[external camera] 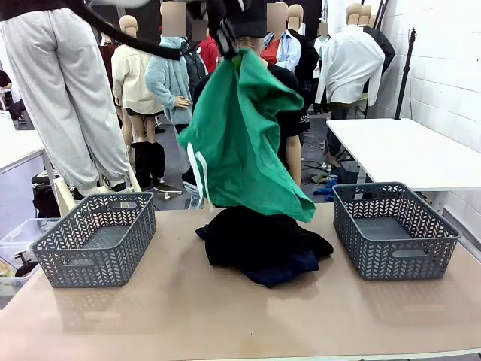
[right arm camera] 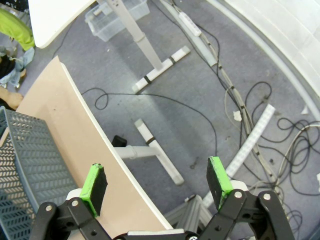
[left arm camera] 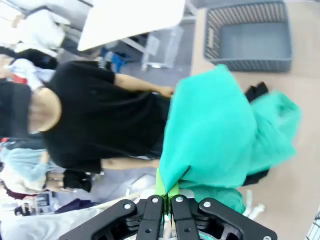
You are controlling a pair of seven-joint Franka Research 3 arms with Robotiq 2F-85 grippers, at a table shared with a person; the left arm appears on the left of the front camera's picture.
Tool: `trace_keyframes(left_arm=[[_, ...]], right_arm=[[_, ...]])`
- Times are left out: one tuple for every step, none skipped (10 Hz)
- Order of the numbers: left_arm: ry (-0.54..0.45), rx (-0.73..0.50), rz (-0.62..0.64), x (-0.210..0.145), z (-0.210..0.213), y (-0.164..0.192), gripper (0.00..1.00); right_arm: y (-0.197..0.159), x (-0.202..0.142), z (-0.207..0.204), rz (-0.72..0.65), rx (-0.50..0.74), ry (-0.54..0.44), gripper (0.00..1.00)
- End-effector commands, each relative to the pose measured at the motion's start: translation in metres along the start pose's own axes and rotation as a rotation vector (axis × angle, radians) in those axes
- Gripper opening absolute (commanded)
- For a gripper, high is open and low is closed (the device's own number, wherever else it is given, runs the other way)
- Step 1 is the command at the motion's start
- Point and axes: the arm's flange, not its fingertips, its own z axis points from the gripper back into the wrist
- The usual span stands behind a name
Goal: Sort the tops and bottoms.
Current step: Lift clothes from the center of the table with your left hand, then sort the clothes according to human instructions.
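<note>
the tan surface (external camera: pixel 225 316) has a broad bare strip along its near edge. open gaps separate the dark clothes pile (external camera: pixel 259 244) at its middle from the grey left basket (external camera: pixel 98 248) and the grey right basket (external camera: pixel 394 241). a white table (external camera: pixel 406 150) stands far right, and a person (left arm camera: pixel 100 115) in a black top stands at the far side. the left pincer (external camera: pixel 231 51) is high above the pile, clamped tight on a top fold of the bottoms (external camera: pixel 240 143). the teal-green cloth hangs from it, its lowest fold just over the pile; i cannot tell whether they touch. the right pincer (right arm camera: pixel 157 182) gapes wide with nothing between its pads, past the surface's right edge, over grey floor (right arm camera: pixel 200 100) strewn with cables (right arm camera: pixel 260 100).
</note>
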Motion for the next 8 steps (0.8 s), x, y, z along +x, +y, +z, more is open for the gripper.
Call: trace_keyframes(left_arm=[[-0.012, 0.07, 0.033, 0.027, 0.019, 0.008, 0.0], [-0.028, 0.111, 0.038, 0.037, 0.036, 0.011, 0.0], [-0.053, 0.119, 0.052, 0.042, 0.051, 0.015, 0.0], [-0.078, 0.116, 0.061, 0.04, 0.06, 0.014, 0.0], [-0.08, 0.132, 0.063, 0.037, 0.065, 0.01, 0.0], [-0.061, 0.168, 0.066, 0.035, 0.071, 0.006, 0.0], [-0.079, 0.122, 0.041, 0.037, 0.065, 0.012, 0.0], [-0.079, 0.122, 0.041, 0.037, 0.065, 0.012, 0.0]], right_arm=[[0.0, -0.003, 0.002, 0.018, -0.008, -0.006, 1.0], [0.0, -0.003, 0.002, 0.018, -0.008, -0.006, 1.0], [0.0, -0.003, 0.002, 0.018, -0.008, -0.006, 1.0], [0.0, -0.003, 0.002, 0.018, -0.008, -0.006, 1.0], [0.0, -0.003, 0.002, 0.018, -0.008, -0.006, 1.0], [0.0, -0.003, 0.002, 0.018, -0.008, -0.006, 1.0], [0.0, -0.003, 0.002, 0.018, -0.008, -0.006, 1.0], [0.0, -0.003, 0.002, 0.018, -0.008, -0.006, 1.0]])
